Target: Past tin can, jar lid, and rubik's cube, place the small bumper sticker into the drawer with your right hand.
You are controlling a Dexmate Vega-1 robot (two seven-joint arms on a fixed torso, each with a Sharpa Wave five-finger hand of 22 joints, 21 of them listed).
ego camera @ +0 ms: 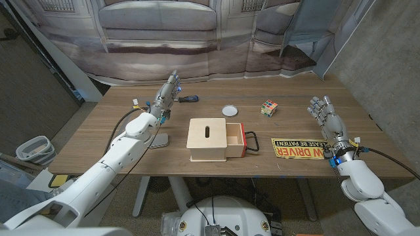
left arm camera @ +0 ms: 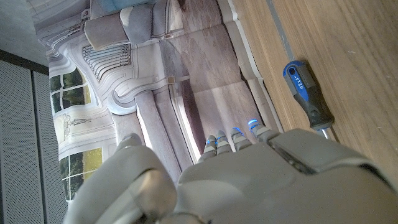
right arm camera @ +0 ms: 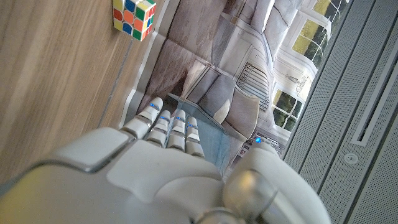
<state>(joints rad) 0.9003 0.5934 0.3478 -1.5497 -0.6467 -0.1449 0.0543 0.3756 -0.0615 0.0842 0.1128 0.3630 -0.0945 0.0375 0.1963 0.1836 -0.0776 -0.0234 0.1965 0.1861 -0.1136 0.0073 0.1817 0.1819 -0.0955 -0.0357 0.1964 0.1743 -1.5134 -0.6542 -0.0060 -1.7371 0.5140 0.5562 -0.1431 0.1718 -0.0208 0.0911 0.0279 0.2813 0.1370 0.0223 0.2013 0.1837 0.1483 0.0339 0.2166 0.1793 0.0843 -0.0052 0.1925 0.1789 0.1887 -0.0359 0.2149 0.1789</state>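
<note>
While the bumper sticker (ego camera: pixel 299 147) lies untouched, right hand (ego camera: pixel 324 113) fingers seemingly spread, empty.

On the wooden table (ego camera: pixel 98 137): one wooden drawer box (ego camera: pixel 211 139), one bumper sticker (ego camera: pixel 298 147), one Rubik's cube (ego camera: pixel 268 107), one jar lid (ego camera: pixel 230 111), one screwdriver (ego camera: pixel 187 99) and two robot hands, left (ego camera: pixel 168 93) and right (ego camera: pixel 324 111).

A printed backdrop (ego camera: pixel 197 33) showing a grey sofa and panelled walls hangs behind the wooden bench (ego camera: pixel 98 124). A grey textured wall (ego camera: pixel 387 59) stands to one side. A bin (ego camera: pixel 33 149) sits on the floor.
</note>
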